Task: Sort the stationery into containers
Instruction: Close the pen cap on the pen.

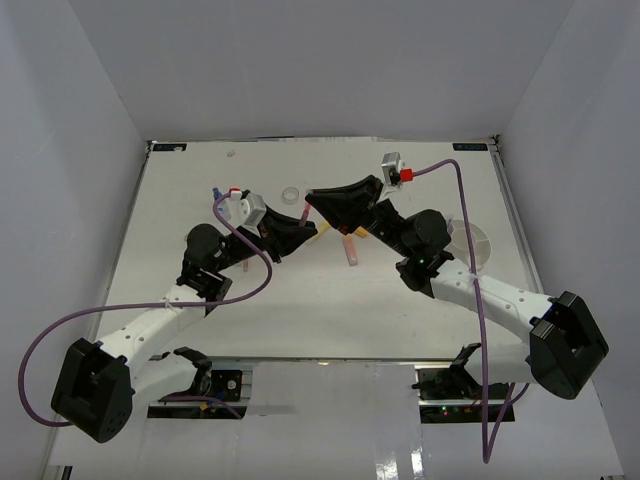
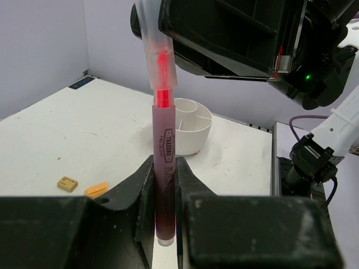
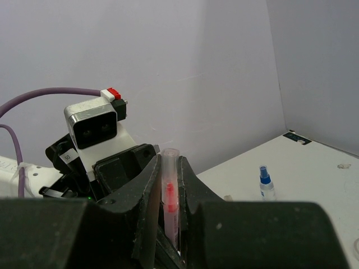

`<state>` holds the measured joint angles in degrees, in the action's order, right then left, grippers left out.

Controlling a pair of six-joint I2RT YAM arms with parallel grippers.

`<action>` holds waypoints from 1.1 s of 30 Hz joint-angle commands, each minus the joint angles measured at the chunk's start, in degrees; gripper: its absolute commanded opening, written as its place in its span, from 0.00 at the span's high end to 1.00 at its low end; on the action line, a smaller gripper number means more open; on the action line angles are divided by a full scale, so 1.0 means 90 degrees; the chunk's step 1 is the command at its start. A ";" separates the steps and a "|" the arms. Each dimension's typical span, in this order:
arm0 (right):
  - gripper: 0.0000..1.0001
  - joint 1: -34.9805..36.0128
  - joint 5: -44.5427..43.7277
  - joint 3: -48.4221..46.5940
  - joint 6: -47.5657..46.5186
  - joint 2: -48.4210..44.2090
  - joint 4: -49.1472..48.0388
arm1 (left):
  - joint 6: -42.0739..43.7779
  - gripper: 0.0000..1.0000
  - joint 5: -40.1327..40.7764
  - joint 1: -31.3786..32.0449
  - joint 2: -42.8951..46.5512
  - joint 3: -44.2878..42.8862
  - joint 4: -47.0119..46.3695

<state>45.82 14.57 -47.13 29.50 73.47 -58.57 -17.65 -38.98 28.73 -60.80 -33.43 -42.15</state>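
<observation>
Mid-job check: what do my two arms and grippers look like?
White link shells and chunky black joints on left arm and right arm. Black two-fingered left gripper and right gripper. A purple cable loops to each wrist's small white-grey, red-plugged camera.

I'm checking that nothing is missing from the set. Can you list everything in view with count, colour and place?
pen: 1, dark red barrel with clear cap, held between both grippers above the table
loose pens: 3, one pinkish orange and one yellow lying mid-table, one pinkish by the left arm
tub: 1, white, round with dividers, table's right side
erasers: 2, one tan, one orange, close together on the table
spray bottle: 1, blue cap, standing far left
tape ring: 1, clear, far middle
table: 1, white
left gripper: 1, black, shut on the pen's barrel
right gripper: 1, black, shut on the pen's cap
arms: 2, white and black, near edge
</observation>
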 commanded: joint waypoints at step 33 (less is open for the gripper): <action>0.27 0.0065 0.0413 -0.0164 -0.0503 -0.0409 0.0686 | 0.0066 1.00 0.0532 0.0099 0.0261 -0.0104 -0.0063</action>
<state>46.22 17.28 -48.21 27.16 72.64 -53.32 -17.85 -35.27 29.43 -59.83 -33.43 -42.57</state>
